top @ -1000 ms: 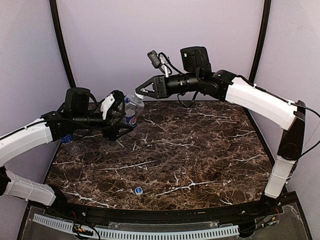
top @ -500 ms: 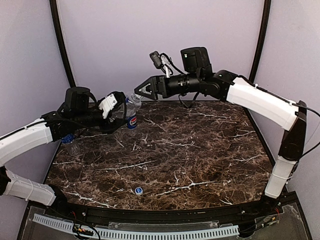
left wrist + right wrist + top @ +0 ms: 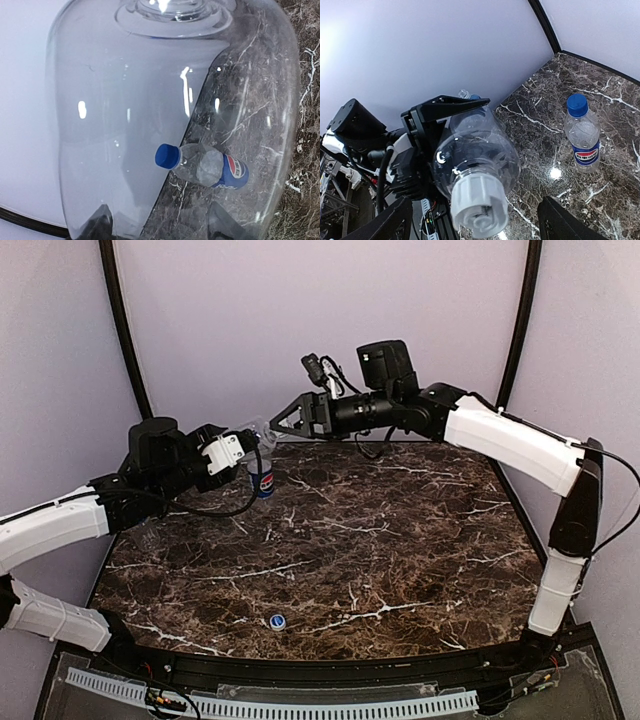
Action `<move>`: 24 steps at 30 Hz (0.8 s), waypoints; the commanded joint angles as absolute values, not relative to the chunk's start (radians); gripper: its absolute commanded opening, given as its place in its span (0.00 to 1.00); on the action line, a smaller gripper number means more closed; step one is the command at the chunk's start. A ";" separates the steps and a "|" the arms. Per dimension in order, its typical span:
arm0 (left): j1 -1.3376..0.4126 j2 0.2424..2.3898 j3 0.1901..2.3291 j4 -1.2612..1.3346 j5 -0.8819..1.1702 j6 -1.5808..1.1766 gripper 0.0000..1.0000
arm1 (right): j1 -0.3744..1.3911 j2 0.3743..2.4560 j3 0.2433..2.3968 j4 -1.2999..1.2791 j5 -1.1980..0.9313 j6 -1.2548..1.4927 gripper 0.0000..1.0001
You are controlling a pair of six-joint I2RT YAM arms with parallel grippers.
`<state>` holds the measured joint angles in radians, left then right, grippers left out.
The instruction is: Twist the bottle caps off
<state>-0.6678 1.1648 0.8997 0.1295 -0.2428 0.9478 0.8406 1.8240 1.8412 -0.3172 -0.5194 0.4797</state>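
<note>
Since a second before, my right jaws had let go of the white cap (image 3: 479,212) and pulled back a little. They stood spread wide and empty, just off the cap toward 3 o'clock in the top view. The left arm had rolled its wrist and lifted the bottle (image 3: 475,150). Its jaws were pinching the clear body over the counter's (image 3: 400,540) 11 o'clock corner, with the neck pointing at the right arm. The cap was still on the neck. In the right wrist view it sat about midway between my open fingers, facing the camera.

A Pepsi bottle (image 3: 582,137), blue cap on, stood on the counter beside the held one. One loose cap (image 3: 277,621) lay at 6 o'clock near the edge.

I took this as a re-grip between turns. To do it well, I judged I should run the right jaws straight in along the bottle's axis and close squarely on the ribs, not the rim. Then I would turn without pushing sideways. The left jaws needed to hold firm, because thin plastic could buckle or spin in the grip.
</note>
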 commanded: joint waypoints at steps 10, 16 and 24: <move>-0.695 1.139 0.871 0.193 -0.271 1.010 0.52 | 0.838 1.877 1.886 -0.296 -0.553 0.504 0.54; -0.695 1.140 0.865 0.198 -0.271 1.012 0.51 | 0.836 1.861 1.867 -0.285 -0.550 0.502 0.33; -0.695 1.128 0.905 0.017 -0.103 0.905 0.48 | 0.851 1.866 1.878 -0.325 -0.713 0.323 0.00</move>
